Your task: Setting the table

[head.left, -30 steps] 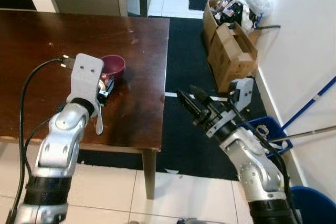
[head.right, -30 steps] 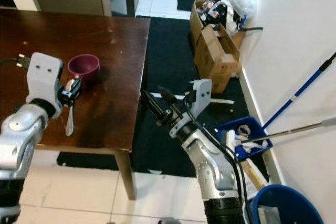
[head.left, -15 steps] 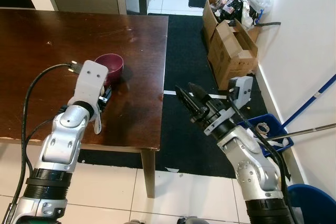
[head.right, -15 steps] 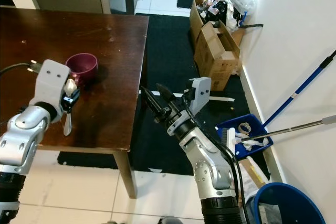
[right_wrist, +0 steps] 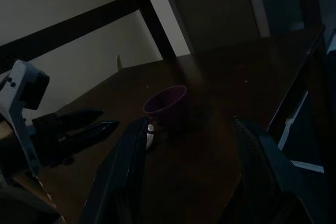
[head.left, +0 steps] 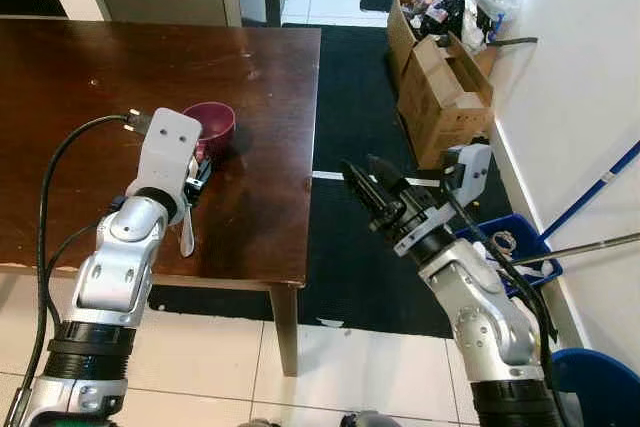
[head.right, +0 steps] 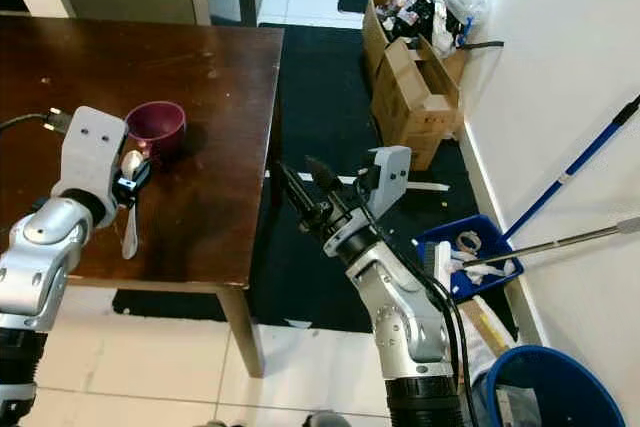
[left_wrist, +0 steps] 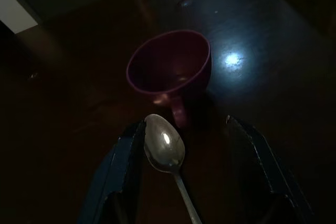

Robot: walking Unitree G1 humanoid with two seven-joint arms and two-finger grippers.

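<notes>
Between left end effector (left_wrist: pixel 184 166) fingers: spoon (left_wrist: pixel 164 148), cup (left_wrist: pixel 169 70) beyond.

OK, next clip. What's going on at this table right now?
The robot is setting a dark wooden table. Its left gripper hovers low over the tabletop with its fingers open on either side of a silver metal spoon, which lies flat on the wood with its bowl pointing at a small maroon cup just beyond it. The right gripper is open and holds nothing, raised off the table's right edge over the black floor mat.
</notes>
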